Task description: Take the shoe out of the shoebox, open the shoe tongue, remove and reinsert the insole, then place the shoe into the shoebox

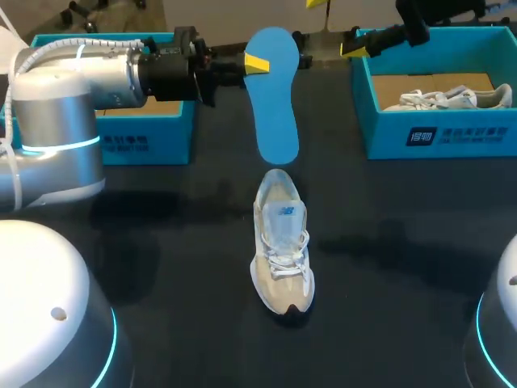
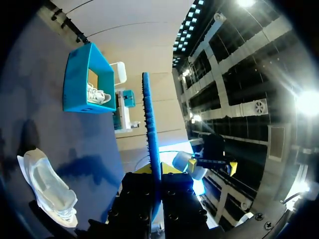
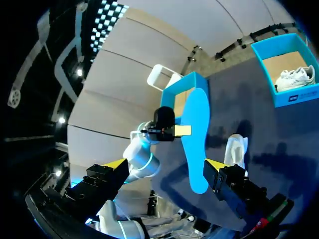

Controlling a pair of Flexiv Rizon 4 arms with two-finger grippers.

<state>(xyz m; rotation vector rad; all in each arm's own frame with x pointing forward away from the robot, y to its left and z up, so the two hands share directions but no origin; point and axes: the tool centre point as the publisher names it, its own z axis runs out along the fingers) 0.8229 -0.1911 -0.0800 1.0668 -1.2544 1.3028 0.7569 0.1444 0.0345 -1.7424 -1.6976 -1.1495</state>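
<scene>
A blue insole [image 1: 273, 97] hangs above the table's back middle, with my left gripper [image 1: 254, 65] shut on its upper end. In the left wrist view the insole [image 2: 151, 129] shows edge-on, rising from between that gripper's [image 2: 155, 172] yellow tips. The grey-white shoe [image 1: 281, 250] lies on the black table just in front of the insole, with its tongue pulled open. My right gripper [image 3: 166, 163] stands wide open and holds nothing. It hovers by the right shoebox's [image 1: 440, 133] back left corner, with both yellow fingertips [image 1: 352, 50] showing in the head view. The insole [image 3: 196, 134] is ahead of it, apart.
The right shoebox holds a second pale shoe [image 1: 448, 99]. Another blue shoebox [image 1: 153, 137] stands at the back left, under my left arm. Dark bare table surrounds the shoe [image 2: 47, 186] on all sides.
</scene>
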